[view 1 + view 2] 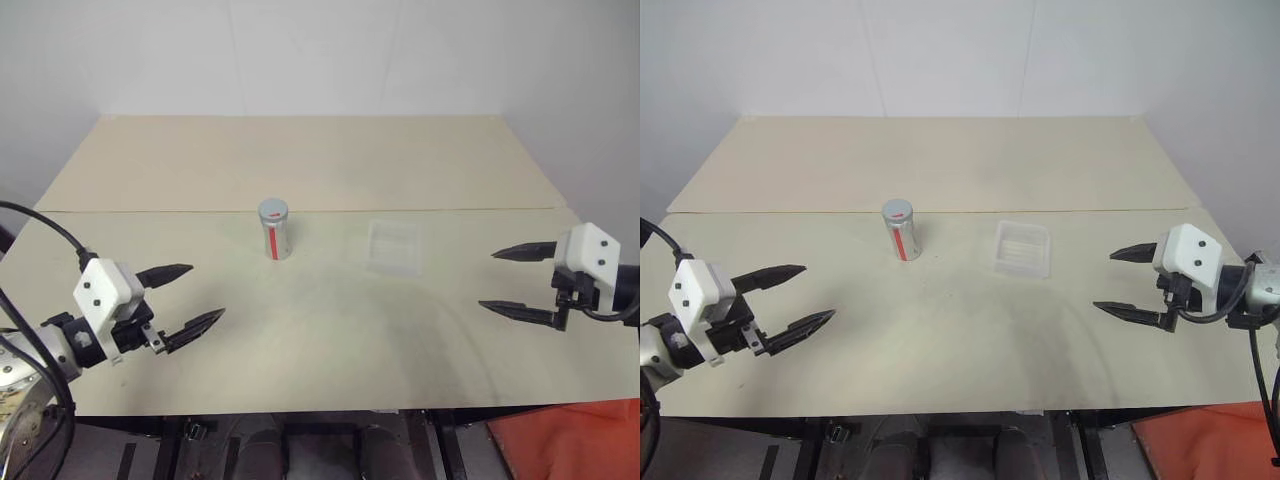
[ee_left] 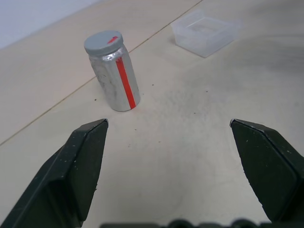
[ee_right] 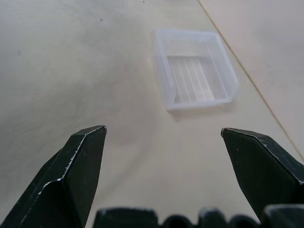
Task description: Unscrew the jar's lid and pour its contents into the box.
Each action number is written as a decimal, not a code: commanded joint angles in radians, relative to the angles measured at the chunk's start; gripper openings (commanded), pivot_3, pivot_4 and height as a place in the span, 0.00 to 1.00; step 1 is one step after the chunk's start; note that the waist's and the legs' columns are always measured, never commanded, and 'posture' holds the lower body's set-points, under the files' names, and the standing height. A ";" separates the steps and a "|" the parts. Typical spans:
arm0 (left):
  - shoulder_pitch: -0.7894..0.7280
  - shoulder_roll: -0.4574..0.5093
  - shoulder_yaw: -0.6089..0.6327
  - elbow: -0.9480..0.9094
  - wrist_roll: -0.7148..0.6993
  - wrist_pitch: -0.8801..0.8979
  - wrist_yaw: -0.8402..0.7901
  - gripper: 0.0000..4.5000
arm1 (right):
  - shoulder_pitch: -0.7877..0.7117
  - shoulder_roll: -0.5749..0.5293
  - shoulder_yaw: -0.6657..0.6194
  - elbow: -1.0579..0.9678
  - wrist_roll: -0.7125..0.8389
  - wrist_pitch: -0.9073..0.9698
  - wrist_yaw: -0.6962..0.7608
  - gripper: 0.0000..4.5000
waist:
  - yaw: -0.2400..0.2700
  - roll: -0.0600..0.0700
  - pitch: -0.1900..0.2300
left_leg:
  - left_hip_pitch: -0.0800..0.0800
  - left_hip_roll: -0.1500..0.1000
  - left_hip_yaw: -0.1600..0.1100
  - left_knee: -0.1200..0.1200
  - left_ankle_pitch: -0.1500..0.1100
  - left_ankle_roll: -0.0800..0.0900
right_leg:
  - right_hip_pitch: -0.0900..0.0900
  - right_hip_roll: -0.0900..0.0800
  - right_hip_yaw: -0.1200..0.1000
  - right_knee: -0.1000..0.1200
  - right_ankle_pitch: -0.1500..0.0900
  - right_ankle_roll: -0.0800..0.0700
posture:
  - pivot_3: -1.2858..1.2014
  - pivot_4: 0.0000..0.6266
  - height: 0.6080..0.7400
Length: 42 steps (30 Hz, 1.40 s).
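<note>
The jar [image 1: 273,229] stands upright at the middle of the table [image 1: 300,160], lid [image 1: 273,210] still seated. The box [image 1: 394,246] lies near it, toward the robot's right, ready to receive the contents. The left gripper [image 1: 185,297] and right gripper [image 1: 520,282] hover at opposite sides, well apart from both, jaws wide and empty, presumably staged for approach.
</note>
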 commanded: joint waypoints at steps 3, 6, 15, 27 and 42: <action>0.005 0.007 0.012 -0.023 0.007 -0.022 -0.001 0.99 | -0.018 -0.021 -0.014 -0.006 -0.002 -0.020 0.000 1.00 | 0.000 0.000 0.000 | 0.000 0.000 0.000 0.000 0.000 0.000 | 0.000 0.000 0.000 0.000 0.000 0.000 | 0.52 0.24 1.00; -0.003 0.002 0.001 -0.011 0.023 -0.030 0.008 0.99 | -0.012 -0.021 -0.022 -0.008 -0.003 -0.021 -0.002 1.00 | 0.000 0.000 0.000 | 0.000 0.000 0.000 0.000 0.000 0.000 | 0.000 0.000 0.000 0.000 0.000 0.000 | 0.52 0.24 1.00; -0.091 -0.072 -0.116 0.062 0.128 -0.078 0.107 0.99 | -0.009 0.007 -0.004 -0.067 0.018 0.005 -0.027 1.00 | 0.002 0.000 0.000 | 0.000 0.000 0.000 0.000 0.000 0.000 | 0.000 0.000 0.000 0.000 0.000 0.000 | 0.52 0.24 1.00; -0.261 -0.548 -0.388 0.305 0.434 -0.377 0.512 0.99 | -0.060 0.177 0.136 -0.275 0.077 0.136 -0.200 1.00 | 0.004 0.000 0.000 | -0.001 -0.001 -0.006 0.001 0.000 0.000 | 0.000 0.000 0.002 0.000 0.003 0.002 | 0.52 0.24 1.00; -0.481 -0.629 -0.448 0.667 0.491 -0.568 0.559 0.99 | -0.030 0.202 0.171 -0.311 0.055 0.125 -0.260 1.00 | 0.017 0.000 0.000 | -0.001 -0.002 -0.004 0.002 0.000 0.000 | 0.000 0.000 0.002 -0.001 0.004 0.002 | 0.52 0.24 1.00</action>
